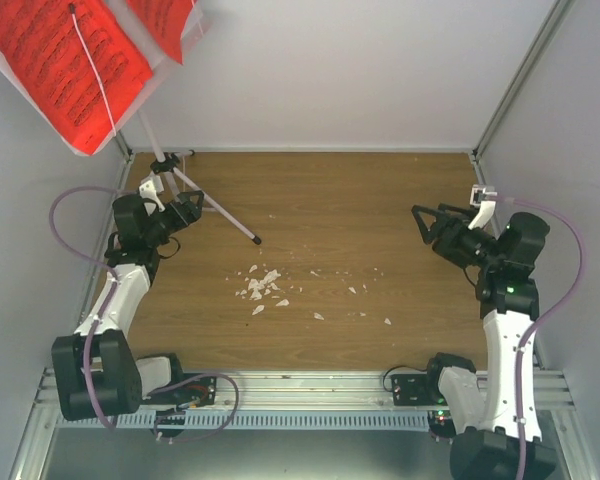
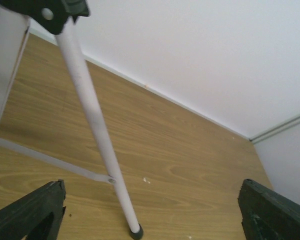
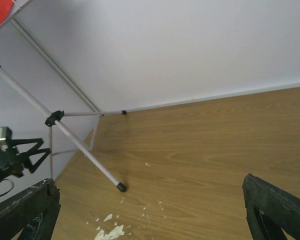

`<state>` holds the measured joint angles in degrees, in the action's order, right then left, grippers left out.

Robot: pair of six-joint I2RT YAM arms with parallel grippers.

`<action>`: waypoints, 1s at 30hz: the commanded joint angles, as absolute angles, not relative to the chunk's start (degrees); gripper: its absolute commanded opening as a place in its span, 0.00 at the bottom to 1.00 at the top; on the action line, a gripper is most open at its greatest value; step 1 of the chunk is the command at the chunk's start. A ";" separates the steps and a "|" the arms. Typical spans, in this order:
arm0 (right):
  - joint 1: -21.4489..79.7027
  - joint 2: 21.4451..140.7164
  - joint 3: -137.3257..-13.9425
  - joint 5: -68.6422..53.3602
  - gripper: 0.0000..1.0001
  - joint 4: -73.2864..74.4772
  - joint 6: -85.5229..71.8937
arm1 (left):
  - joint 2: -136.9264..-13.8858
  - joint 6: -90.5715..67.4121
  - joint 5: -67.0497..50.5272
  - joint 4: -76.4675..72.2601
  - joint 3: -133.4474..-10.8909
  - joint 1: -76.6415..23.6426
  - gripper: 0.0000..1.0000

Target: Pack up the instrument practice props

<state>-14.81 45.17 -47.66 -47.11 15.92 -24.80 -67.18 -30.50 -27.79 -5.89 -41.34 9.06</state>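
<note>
— Two grippers, state?
— Left gripper [image 1: 192, 205] gaped empty by the stand [image 1: 216, 208] leg; right gripper [image 1: 420, 225] gaped, well apart.
— Stand?
— Back-left corner, red sheets [image 1: 70, 60] on top, print unreadable.

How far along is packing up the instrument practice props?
Done: nothing; the music stand stands unfolded, carrying red sheets. In hand: left pincer open near a stand leg, gripping nothing; right pincer open, apart. Left: everything.
</note>
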 commanded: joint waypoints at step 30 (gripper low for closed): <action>-15.02 49.56 -44.96 -50.89 1.00 9.50 -26.62 | -89.24 -30.07 -26.07 -28.68 -47.02 5.99 0.46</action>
